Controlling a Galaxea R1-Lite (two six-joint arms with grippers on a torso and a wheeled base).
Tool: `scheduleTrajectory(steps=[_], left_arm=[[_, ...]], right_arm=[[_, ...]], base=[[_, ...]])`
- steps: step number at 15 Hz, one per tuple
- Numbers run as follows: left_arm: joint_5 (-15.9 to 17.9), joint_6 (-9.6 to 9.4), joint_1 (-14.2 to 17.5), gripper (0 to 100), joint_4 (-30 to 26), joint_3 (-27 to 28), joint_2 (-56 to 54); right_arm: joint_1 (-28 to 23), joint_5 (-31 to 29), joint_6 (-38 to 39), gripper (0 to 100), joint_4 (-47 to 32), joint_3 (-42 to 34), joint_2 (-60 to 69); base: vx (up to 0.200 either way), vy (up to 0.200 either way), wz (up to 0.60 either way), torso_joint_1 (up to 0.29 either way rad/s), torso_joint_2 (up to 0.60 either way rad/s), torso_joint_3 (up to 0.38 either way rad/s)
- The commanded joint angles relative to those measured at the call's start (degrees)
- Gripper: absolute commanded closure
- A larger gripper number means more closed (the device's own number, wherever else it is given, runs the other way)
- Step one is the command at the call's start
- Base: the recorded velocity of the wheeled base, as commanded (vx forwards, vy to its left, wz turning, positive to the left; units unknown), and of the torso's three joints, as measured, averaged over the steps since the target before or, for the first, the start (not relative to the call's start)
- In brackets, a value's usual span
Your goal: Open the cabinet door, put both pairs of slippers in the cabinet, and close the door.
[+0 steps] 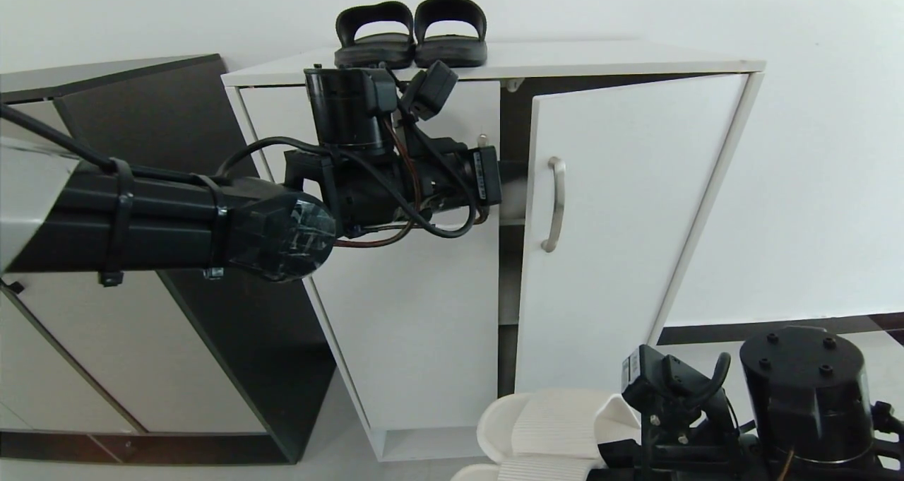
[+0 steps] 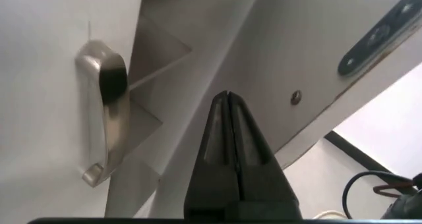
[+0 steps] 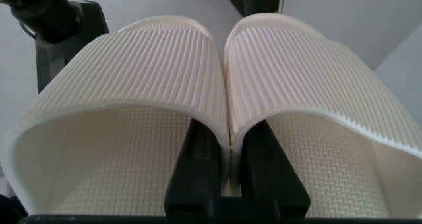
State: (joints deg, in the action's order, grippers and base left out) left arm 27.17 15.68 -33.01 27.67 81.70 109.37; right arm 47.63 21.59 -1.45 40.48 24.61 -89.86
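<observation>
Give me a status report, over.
Left gripper shut, beside the ajar cabinet door. Right gripper shut on white slippers. Black slippers on cabinet top.

Slippers [image 1: 411, 32] on cabinet [image 1: 621, 56]; other pair [image 1: 547, 424] before it.

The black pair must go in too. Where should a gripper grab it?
I'd pinch the adjoining inner strap walls of the black slippers together, from the front, where their arches open toward the robot; they sit side by side on the cabinet top. The right gripper holds the white slippers likewise.
</observation>
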Motion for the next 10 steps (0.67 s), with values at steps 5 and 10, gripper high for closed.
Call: scheduleTrajectory(steps=[5,10], left_arm=[[-0.2,-0.03,-3.3,100,-0.2,-0.1,-0.6],[-0.5,-0.21,-8.8,100,0.1,-2.2,-1.4]], right_arm=[[4.4,-0.5,0.4,100,0.0,0.2,-2.4],[5.2,-2.8,0.7,100,0.4,0.9,-3.6]], base=[[-0.200,0.000,0.00,0.000,0.00,0.001],[-0.200,0.000,0.00,0.000,0.00,0.002]])
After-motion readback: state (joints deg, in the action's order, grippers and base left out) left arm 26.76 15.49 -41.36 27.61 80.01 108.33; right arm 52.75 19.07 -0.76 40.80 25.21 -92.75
